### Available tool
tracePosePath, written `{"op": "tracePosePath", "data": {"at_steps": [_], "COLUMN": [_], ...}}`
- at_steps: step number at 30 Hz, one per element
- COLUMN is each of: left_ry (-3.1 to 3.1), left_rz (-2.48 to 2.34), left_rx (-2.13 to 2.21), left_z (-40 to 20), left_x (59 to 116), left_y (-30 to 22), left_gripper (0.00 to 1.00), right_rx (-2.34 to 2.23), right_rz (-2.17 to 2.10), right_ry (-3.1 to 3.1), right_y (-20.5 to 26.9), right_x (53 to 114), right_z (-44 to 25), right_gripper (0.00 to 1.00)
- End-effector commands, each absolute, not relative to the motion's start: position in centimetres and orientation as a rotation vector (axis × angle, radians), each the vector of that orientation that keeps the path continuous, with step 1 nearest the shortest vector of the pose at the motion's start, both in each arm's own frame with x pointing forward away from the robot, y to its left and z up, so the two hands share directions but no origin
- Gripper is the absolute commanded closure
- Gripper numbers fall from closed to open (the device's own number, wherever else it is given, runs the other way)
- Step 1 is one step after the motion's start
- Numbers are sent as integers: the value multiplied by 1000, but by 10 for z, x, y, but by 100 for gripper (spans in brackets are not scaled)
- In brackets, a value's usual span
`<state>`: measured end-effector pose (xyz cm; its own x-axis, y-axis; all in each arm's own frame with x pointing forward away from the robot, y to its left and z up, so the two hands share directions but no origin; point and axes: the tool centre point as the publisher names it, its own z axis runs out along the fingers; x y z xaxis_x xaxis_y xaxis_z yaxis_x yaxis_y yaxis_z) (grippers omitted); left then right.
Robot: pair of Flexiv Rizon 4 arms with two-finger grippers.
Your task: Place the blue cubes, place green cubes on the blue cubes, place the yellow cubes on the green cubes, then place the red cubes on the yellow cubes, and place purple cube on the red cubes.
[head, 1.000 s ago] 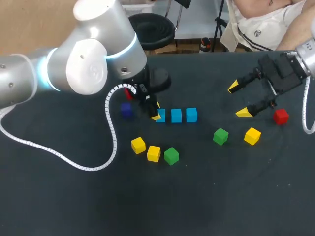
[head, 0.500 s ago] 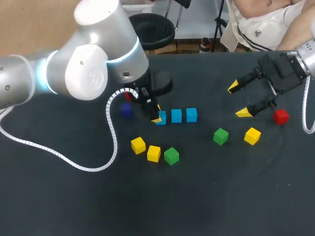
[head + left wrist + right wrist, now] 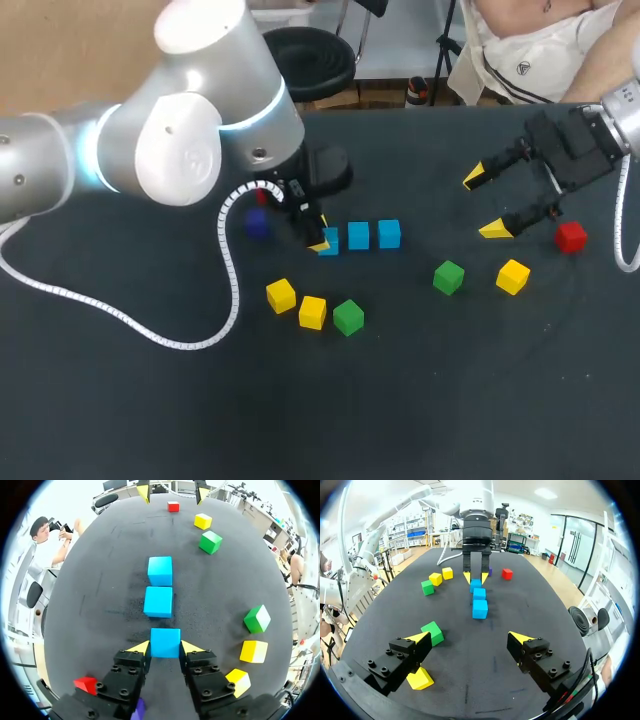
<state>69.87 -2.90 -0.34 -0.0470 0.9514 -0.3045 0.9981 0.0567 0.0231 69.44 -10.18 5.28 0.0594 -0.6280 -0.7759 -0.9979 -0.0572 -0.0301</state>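
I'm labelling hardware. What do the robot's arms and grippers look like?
The left arm is rounded silver-grey with a glowing blue ring at a joint; the right arm shows the same silver. White coiled cables trail from both. The left gripper and right gripper are black, with bolted finger blocks and triangular yellow tips.

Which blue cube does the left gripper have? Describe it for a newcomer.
On the dark table, three blue cubes form a row near the middle. It is the end blue cube nearest the purple cube; unlike the other two, it sits between the left gripper's yellow tips.
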Motion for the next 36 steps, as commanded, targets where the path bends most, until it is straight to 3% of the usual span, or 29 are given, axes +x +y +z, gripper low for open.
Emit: {"op": "tracePosePath", "data": {"at_steps": [1, 36], "left_ry": [2105, 2106], "left_rz": [-279, -267], "left_rx": [1985, 1987], "left_z": [-6, -7], "left_x": [701, 709], "left_y": [-29, -32], "left_gripper": [100, 100], "right_rx": [-1749, -1749], "right_rz": [803, 803], "right_ry": [1627, 1627], "right_y": [-102, -102], "right_x": [694, 694], "right_z": [53, 53], "right_gripper": [0, 0]}}
